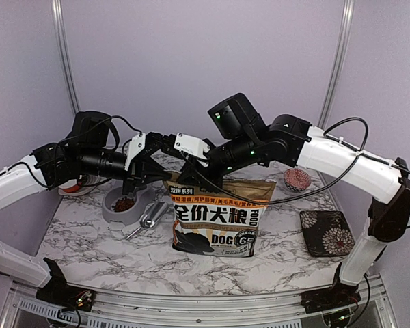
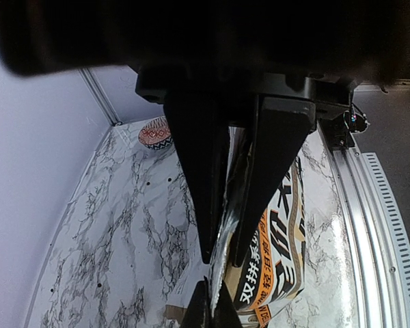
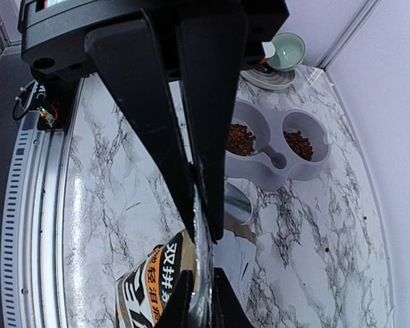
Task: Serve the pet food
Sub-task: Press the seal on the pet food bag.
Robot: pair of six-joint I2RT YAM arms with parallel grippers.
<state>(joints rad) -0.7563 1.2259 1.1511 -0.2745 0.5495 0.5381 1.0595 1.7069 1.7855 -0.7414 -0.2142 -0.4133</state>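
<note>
- Pinching the top edge of the brown-and-white printed dog-food bag (image 1: 215,222), the left pincer (image 2: 221,260) is pressed together on it.
- Reddish-brown kibble pellets (image 3: 240,139) sit heaped in the grey double feeder (image 3: 277,174) left of the bag: no long axis, no heading.
- The right pincer (image 3: 203,229) seems clamped there too; closing the bag's mouth probably comes next, needing both arms matched.

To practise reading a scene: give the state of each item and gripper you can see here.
left gripper: shut on the dog-food bag
right gripper: shut on the dog-food bag
dog-food bag: upright, top edge pinched from both sides
pet food: lying in both wells of the feeder
metal scoop: lying flat beside the feeder, unheld
red-patterned bowl: upright, untouched
</note>
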